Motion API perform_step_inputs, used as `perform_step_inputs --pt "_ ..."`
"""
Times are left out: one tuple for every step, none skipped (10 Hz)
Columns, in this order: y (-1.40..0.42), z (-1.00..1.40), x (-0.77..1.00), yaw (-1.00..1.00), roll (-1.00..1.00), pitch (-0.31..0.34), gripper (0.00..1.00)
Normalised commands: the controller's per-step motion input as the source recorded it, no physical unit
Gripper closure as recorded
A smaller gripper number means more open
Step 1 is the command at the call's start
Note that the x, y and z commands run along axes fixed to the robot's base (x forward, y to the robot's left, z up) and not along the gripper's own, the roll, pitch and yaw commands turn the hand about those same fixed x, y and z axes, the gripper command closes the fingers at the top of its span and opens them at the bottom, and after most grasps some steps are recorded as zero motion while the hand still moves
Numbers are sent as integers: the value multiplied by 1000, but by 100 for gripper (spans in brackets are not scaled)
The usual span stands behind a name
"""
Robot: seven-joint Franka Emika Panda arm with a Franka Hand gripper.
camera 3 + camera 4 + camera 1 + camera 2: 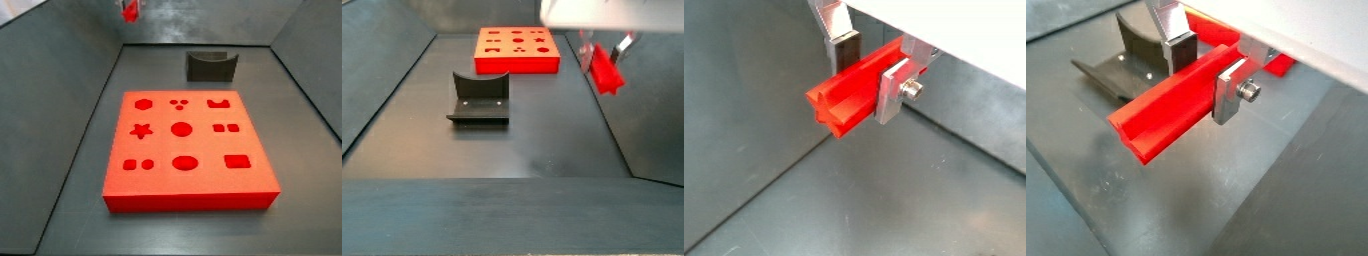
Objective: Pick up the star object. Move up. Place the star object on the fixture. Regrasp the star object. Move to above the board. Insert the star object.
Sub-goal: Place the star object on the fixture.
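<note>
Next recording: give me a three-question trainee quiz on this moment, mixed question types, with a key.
1. True or false: the gripper holds the star object clear of the floor.
2. In a side view, the fixture stands: A) on the board; B) on the floor beyond the board; C) between the fingers.
3. Fill in: the star object has the same ___ colour as the board.

Key: 1 true; 2 B; 3 red.

A dark grey floor (pixel 174 235) meets paler grey walls (pixel 47 90), seemingly matte metal.
</note>
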Motion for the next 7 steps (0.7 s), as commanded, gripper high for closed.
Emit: perform_step_inputs --pt "19 712 -22 -15 43 62 100" --pt "24 448 -8 -13 47 79 100" --pt "26 341 -4 -12 49 86 100" --pt "-339 50 1000 124 -395 -16 100" --pt "-338 11 1000 126 -395 -3 100" --pt "-296 13 1000 94 -339 12 100" --pt "-280 14 1000 68 -297 25 100"
